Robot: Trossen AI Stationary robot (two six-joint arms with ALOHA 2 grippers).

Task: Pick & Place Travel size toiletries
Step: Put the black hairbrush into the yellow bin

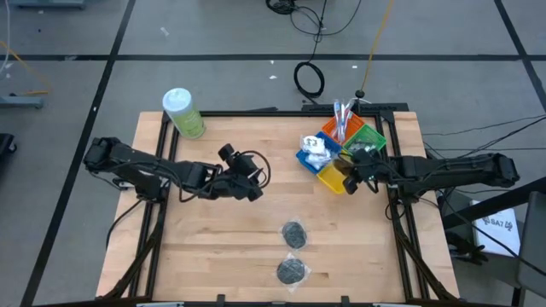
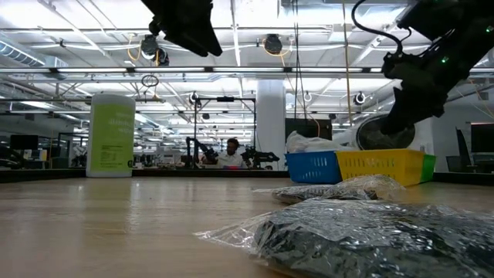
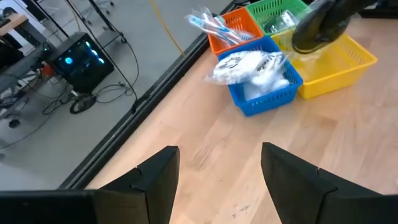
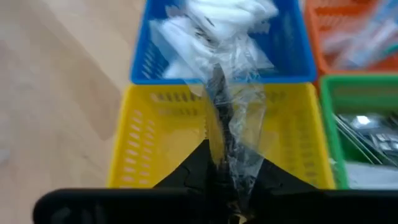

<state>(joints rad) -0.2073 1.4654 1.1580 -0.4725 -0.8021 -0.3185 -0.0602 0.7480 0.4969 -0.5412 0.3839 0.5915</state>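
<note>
My right gripper (image 4: 229,167) is shut on a clear bag (image 4: 231,118) with a black round disc in it, seen edge-on. It hangs over the yellow basket (image 1: 333,179) at the table's right. Two more bagged black discs (image 1: 294,234) (image 1: 293,271) lie flat on the table near its near edge. White cotton-ball bags (image 3: 249,65) fill the blue basket, blue-white toothbrushes (image 3: 214,25) stick out of the orange basket, and silver tubes (image 4: 367,127) lie in the green one. My left gripper (image 3: 217,177) is open, hovering over mid-table (image 1: 258,175), touching nothing. My right gripper pinches the clear bag between its two fingers by the plastic at one edge (image 4: 235,158), beside the disc. The bag is lifted clear and reaches out past the fingertips over the yellow basket (image 4: 168,137). One layer or several, I cannot tell.
The big green bottle with a white cap (image 1: 183,113) stands at the table's far left corner. The four baskets (image 2: 363,164) cluster at the far right. Bare wood lies between my left gripper and the baskets. People and desks show in the room beyond.
</note>
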